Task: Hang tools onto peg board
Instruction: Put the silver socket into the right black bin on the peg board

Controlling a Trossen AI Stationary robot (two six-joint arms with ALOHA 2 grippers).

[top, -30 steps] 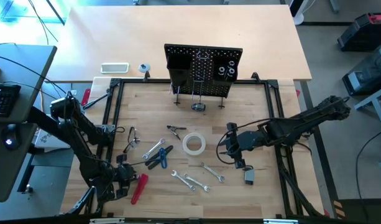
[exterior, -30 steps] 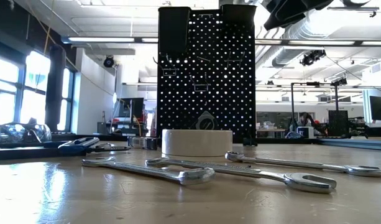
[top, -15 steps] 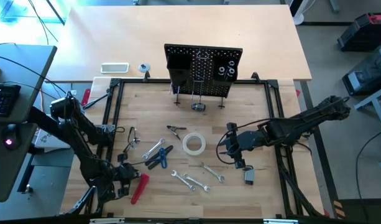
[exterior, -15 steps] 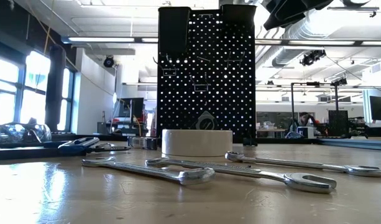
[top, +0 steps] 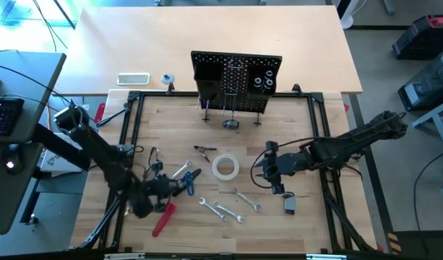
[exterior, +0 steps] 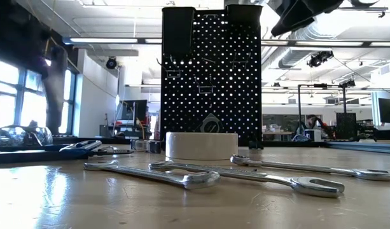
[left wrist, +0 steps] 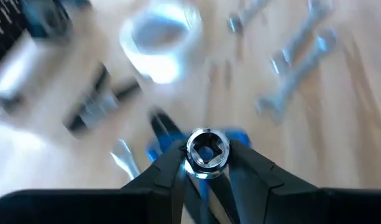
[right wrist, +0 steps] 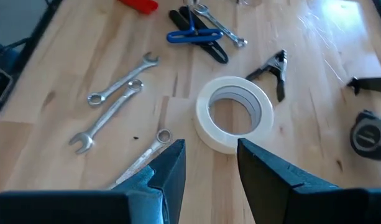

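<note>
The left gripper (left wrist: 206,163) is clamping a small silver socket (left wrist: 207,150) above blue-handled pliers (top: 186,183); that pinch is holding firm. The right gripper (right wrist: 210,163), jaws apart, is hovering near the white tape roll (right wrist: 234,122).

Left wrist view motion-blurred: white tape roll (left wrist: 160,38), wrenches (left wrist: 296,56) smeared. Tape measure (right wrist: 371,135) cut by right wrist frame edge.

table (top: 308,166): light wood | on it: wrenches (top: 221,210), tape roll (top: 225,167), blue-handled pliers (top: 186,183), peg board (top: 236,74)
</note>
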